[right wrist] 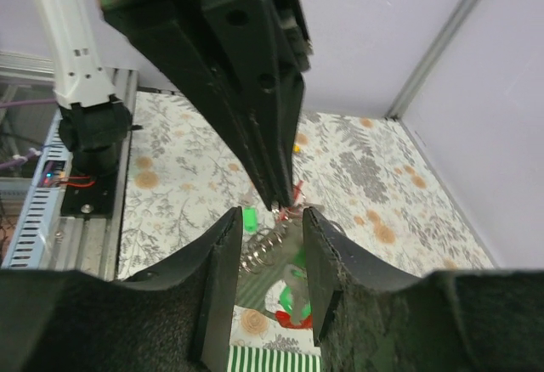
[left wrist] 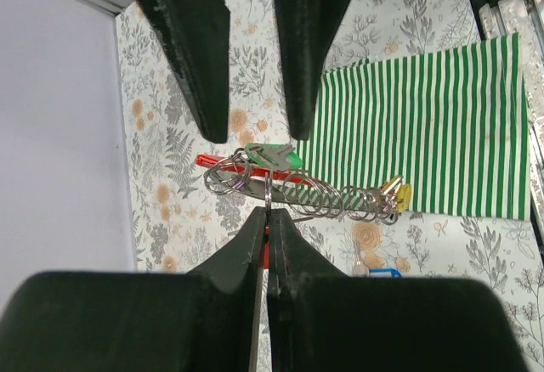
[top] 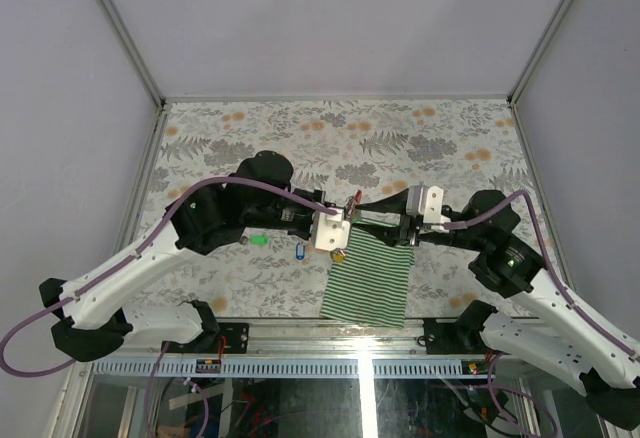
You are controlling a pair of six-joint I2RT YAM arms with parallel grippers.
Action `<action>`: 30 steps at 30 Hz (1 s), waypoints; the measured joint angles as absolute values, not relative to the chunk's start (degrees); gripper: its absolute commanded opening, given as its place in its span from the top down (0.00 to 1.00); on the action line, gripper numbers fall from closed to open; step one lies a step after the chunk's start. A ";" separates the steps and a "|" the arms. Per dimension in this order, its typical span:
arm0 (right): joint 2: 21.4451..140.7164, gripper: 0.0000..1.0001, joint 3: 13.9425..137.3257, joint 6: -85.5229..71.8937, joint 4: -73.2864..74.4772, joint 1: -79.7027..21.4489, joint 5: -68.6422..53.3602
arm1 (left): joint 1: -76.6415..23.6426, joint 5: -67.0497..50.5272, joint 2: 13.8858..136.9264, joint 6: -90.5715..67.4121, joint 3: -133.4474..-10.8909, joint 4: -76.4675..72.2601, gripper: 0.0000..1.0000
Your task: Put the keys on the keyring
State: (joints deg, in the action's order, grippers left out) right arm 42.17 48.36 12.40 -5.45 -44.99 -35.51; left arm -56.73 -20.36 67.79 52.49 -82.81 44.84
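Floral tabletop; left pincer tight on keyring, right pincer ajar.

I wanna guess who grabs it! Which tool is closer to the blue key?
Left. The left tool hangs right beside the blue key; the right tool sits on the other side, over the striped cloth.

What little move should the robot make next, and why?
Probably the right gripper should back away from the keyring and then grip it again. The left gripper is shut on one ring of the keyring, while the right gripper is open and holds nothing. The blue key and a green key lie loose on the table.
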 measured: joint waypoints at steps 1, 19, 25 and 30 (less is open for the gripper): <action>42.17 0.58 48.05 12.47 -5.43 -44.99 -34.59 | -56.86 -20.01 67.81 52.75 -82.81 45.25 1.00; 39.62 0.50 42.54 13.56 -11.97 -45.01 -27.59 | -57.39 -16.38 68.71 53.82 -83.66 47.64 1.00; 40.97 0.51 41.85 13.56 -14.24 -44.99 -27.64 | -57.60 -15.57 68.71 53.82 -83.66 47.70 1.00; 42.94 0.53 41.85 13.56 -14.50 -45.01 -28.27 | -57.78 -15.25 68.62 53.87 -83.66 47.97 1.00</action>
